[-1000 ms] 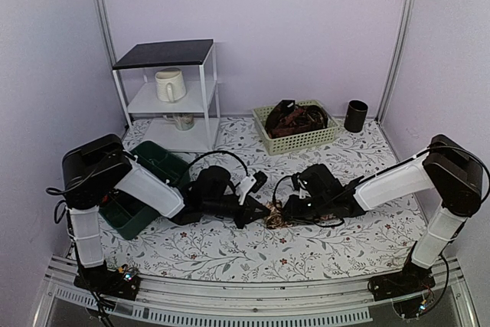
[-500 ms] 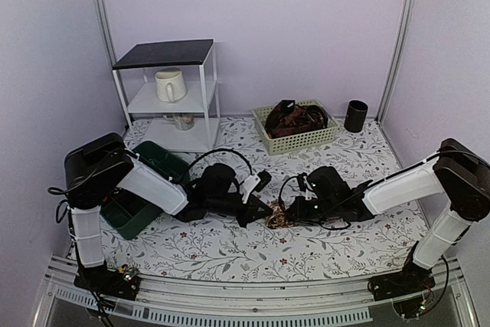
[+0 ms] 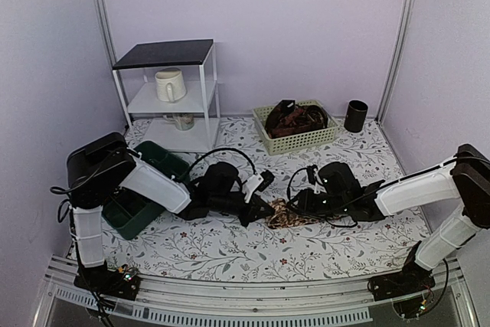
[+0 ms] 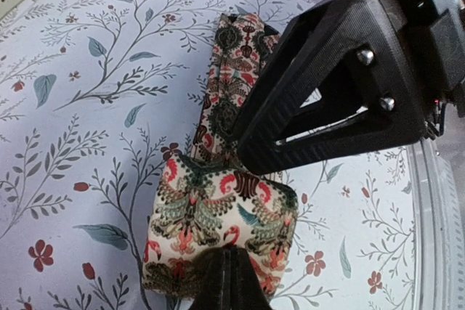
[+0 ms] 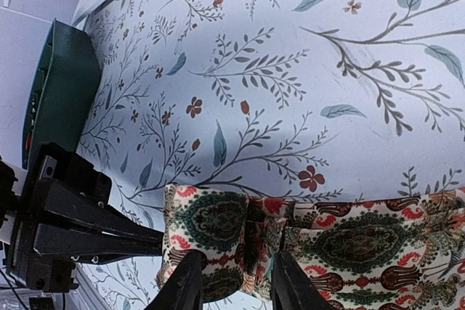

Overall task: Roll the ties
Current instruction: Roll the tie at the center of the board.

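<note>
Top external view
- Tie: the tie (image 3: pixel 282 215) lies bunched on the table (image 3: pixel 230 254), in the middle and near the front edge.
- Arms: the left end effector (image 3: pixel 259 206) is lowered at the tie's left end. The right end effector (image 3: pixel 298 206) is lowered at its right side. Both are about equally near, with the tie between them.
- Other ties: more ties (image 3: pixel 297 119) are heaped in the basket (image 3: pixel 300 142) at the back, well apart from both arms.

Left wrist view
- Tie end: a folded, doubled end of the tie (image 4: pixel 218 215) lies directly ahead of the left end effector (image 4: pixel 227 270).
- Left end effector state: the fingers are drawn together to a point on the near edge of the fold, and it is judged to be pinched.
- Long axis: the strip runs straight away from the left end effector and passes under the right end effector (image 4: pixel 341 92).

Right wrist view
- Right end effector state: the fingers (image 5: pixel 186 284) are held a little apart, with a crease of the tie (image 5: pixel 341 241) between them. Whether the cloth is clamped cannot be told.
- Lie of the tie: the folded end lies towards the left end effector (image 5: pixel 80 226), which touches it. The flat length runs off to the right of the picture.

Coming move
- Turning relation: the roll is judged to be advanced along that long axis, from the left-held fold towards the free length on the right arm's side.
</note>
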{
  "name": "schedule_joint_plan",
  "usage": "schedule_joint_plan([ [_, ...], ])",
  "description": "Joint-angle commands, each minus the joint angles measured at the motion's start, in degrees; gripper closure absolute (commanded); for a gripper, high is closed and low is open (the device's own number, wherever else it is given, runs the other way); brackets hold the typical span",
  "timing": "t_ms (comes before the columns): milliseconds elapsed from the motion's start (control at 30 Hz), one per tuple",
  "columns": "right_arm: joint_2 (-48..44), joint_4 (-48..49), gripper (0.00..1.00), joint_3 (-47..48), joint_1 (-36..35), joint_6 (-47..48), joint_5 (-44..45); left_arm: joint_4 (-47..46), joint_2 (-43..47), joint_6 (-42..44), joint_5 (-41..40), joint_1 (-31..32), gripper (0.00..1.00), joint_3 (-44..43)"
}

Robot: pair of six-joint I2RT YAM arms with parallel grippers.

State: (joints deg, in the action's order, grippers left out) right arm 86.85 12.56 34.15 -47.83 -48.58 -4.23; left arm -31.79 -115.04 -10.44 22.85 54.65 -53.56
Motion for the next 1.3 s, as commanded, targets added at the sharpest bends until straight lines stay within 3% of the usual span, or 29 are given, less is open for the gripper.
schedule_joint_plan([
  [0, -2.1, 0.4, 0.63, 0.5, 0.5, -0.5, 0.6, 1.7, -1.3, 1.2, 0.5, 0.6, 1.0, -1.2],
  [300, 1.9, -0.4, 0.52, 4.0, 0.9, 0.4, -3.3, 2.1, -1.7, 1.4, 0.6, 0.7, 1.0, -2.3],
  [433, 4.6, -0.6, 0.53, 5.0, 0.8, 0.5, -3.9, 2.0, -1.5, 1.6, 0.0, 0.8, 1.0, -2.3],
  [567, 6.0, -1.3, 0.61, 5.1, 0.9, 0.2, -4.1, 1.4, -0.7, 1.7, -0.4, 0.8, 1.0, -1.7],
  [800, 4.1, -1.6, 0.73, 3.1, 1.3, -0.3, -3.9, -0.7, 4.4, 2.6, -2.9, 0.8, 0.83, 1.1],
  [967, 3.4, -2.5, 0.74, 2.1, 1.7, -3.5, -5.3, -1.3, 7.1, 4.6, -7.2, 0.8, 0.56, 3.5],
  [1267, 1.1, -1.7, 0.75, -1.1, 1.8, -10.2, -7.0, -3.5, 6.8, 7.0, -8.9, 0.7, 0.49, 5.3],
])
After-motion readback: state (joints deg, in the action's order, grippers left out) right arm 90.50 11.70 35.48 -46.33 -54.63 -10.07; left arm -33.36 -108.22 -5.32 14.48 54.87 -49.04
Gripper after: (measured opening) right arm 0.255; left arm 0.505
